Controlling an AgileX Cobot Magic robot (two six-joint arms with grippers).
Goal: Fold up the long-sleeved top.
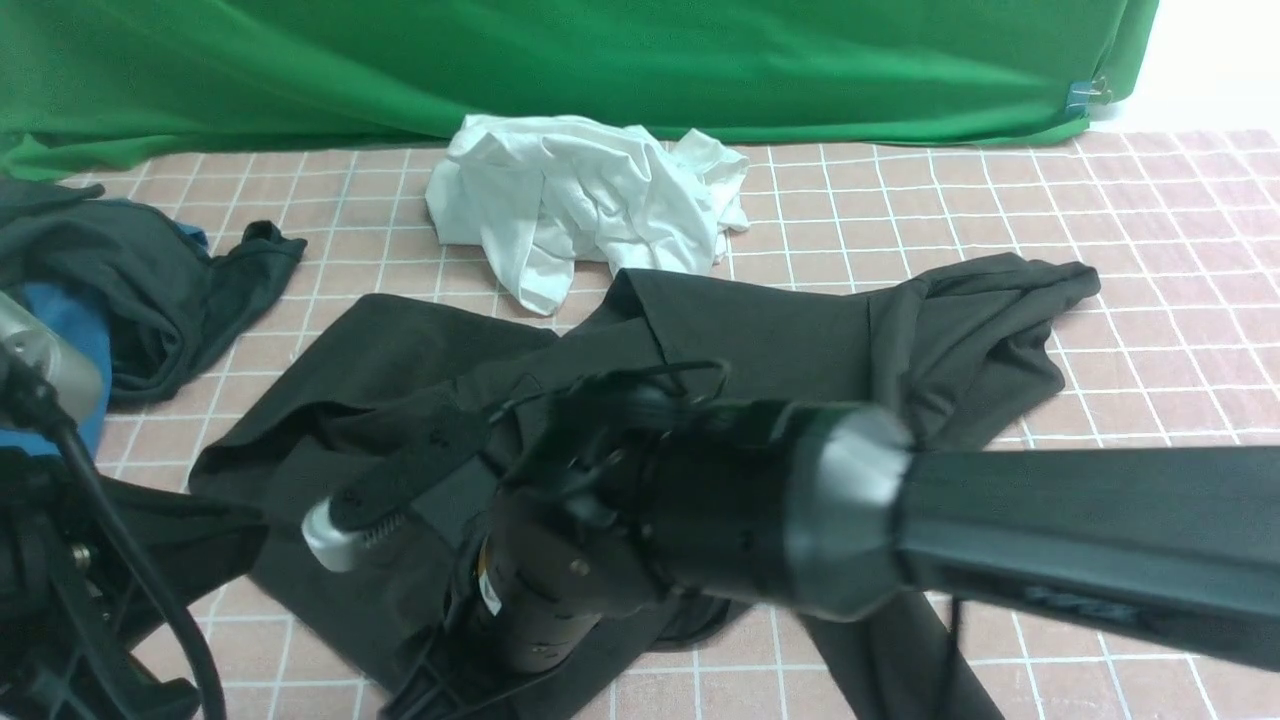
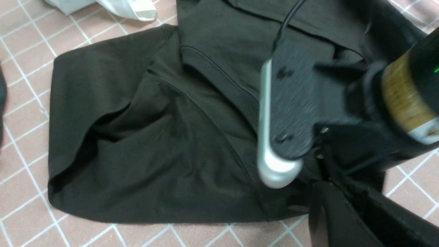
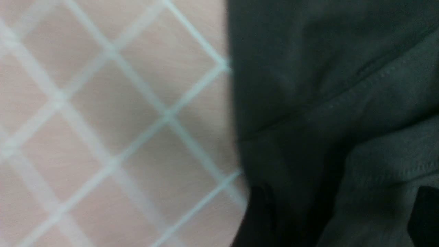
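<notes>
The long-sleeved top (image 1: 780, 330), black-brown, lies spread and partly folded across the middle of the pink checked cloth. It also fills the left wrist view (image 2: 154, 137) and the right wrist view (image 3: 325, 103). My right arm (image 1: 1000, 520) reaches in from the right, low over the top's near part. Its gripper (image 3: 343, 219) is open, the two dark fingers wide apart with fabric lying below them. My left gripper (image 2: 324, 187) is at the left, raised clear of the top.
A crumpled white garment (image 1: 590, 200) lies at the back, touching the top's far edge. At far left a dark greenish-grey garment (image 1: 150, 280) is heaped on a blue shirt (image 1: 60, 320). A green backdrop (image 1: 600, 60) closes the far side.
</notes>
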